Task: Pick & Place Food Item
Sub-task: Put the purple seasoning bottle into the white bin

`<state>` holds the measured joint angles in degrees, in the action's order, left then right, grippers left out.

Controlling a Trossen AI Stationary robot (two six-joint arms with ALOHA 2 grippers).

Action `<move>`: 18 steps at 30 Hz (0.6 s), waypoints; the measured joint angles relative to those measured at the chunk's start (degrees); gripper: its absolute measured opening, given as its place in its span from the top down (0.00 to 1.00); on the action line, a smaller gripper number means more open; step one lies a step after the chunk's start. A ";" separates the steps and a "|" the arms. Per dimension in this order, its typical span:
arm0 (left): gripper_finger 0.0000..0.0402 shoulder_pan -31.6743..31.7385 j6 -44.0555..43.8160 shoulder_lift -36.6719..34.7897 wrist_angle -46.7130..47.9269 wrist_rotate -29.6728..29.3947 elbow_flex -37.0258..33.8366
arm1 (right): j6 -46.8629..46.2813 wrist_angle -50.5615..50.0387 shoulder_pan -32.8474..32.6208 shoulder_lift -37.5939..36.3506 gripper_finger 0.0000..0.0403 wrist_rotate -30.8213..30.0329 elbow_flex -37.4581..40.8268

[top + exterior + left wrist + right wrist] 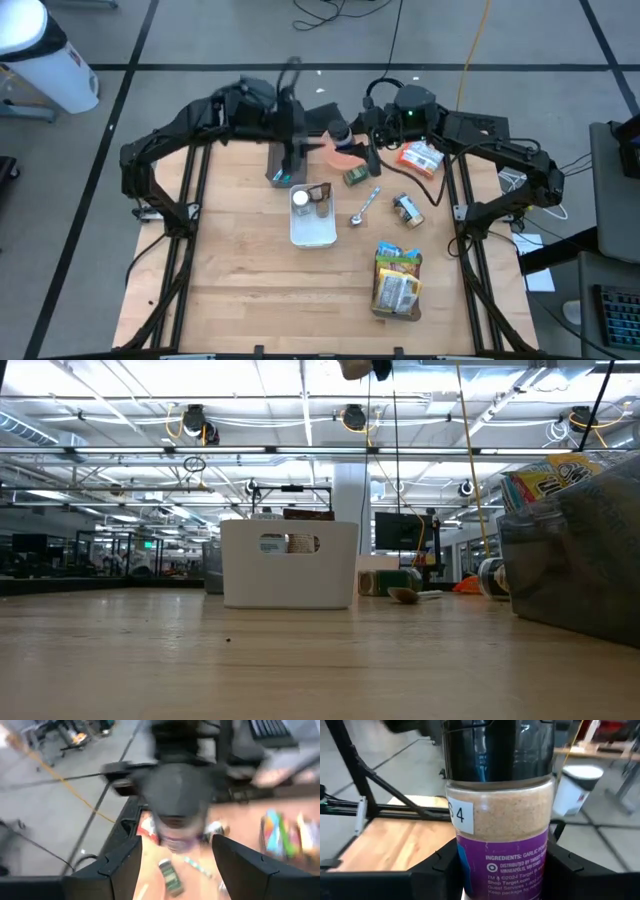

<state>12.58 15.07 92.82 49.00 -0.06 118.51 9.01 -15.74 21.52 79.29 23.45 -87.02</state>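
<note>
A spice jar [500, 820] with a black cap, pale powder and a purple label stands upright, high above the table [240, 280] near its far edge. My right gripper [502, 880] is shut on it. The cap shows from above in the high view [340, 130]. My left gripper [175, 870] is open just left of the jar [175, 805] and points at it. Its two fingers stand on either side of the jar in its wrist view, and no touch shows. A white bin [312, 222] sits at mid-table, holding a small jar and a brown item. My right gripper pinches the jar's lower half, on the purple label [470, 865], between its two fingers [437, 875]. The fingers come in about level from the table's right side. The jar stands upright in the hold, cap up, lifted clear of the table.
Right of the bin lie a spoon [365, 205], a can [407, 210] and a small green tin [355, 176]. An orange packet [420, 158] sits at the far right, and a colourful snack bag [398, 282] lies near the right front. Bare wood spans the table's left and near parts.
</note>
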 joint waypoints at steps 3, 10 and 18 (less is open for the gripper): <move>0.39 -2.57 6.55 0.02 1.02 -1.99 -0.01 | -1.01 -1.27 0.02 0.04 0.57 3.55 0.00; 0.39 -7.69 17.24 -0.02 0.16 -9.91 -0.01 | -4.30 -6.51 -0.08 0.04 0.57 15.91 0.00; 0.39 -10.12 15.23 0.44 -4.41 -3.38 -0.01 | -12.88 -5.20 -0.20 0.04 0.57 30.82 0.00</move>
<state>2.46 30.30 93.26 44.59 -3.44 118.50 -3.88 -20.94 21.31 79.33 54.27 -87.02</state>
